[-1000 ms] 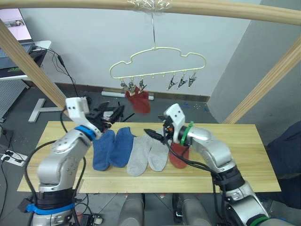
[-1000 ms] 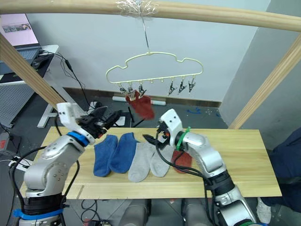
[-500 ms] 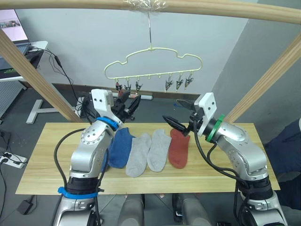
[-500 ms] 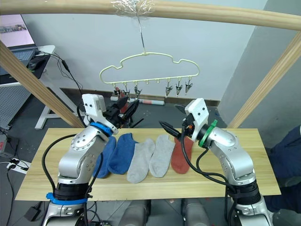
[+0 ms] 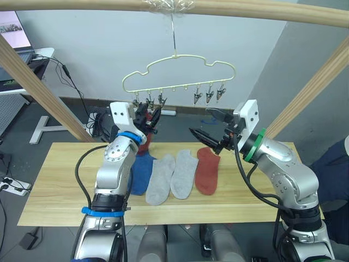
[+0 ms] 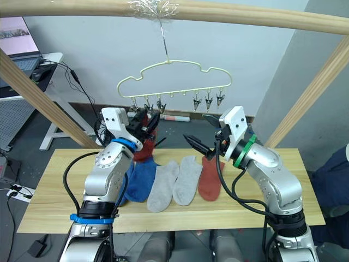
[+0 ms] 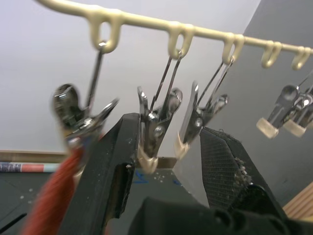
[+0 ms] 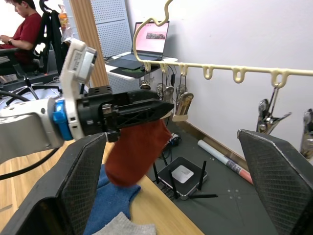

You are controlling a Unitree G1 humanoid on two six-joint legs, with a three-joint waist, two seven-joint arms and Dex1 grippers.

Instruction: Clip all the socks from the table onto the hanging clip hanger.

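Overhead, the clip hanger (image 5: 180, 73) is dangling; the left gripper (image 5: 148, 115), fingers apart, is straddling a clip (image 7: 152, 131) beside the hung rust sock (image 8: 136, 152).

The clip hanger (image 5: 180, 71) hangs above the table's (image 5: 60, 191) far edge. One sock (image 6: 143, 148) hangs from its leftmost clips; the other socks (image 5: 177, 173) lie side by side mid-table.
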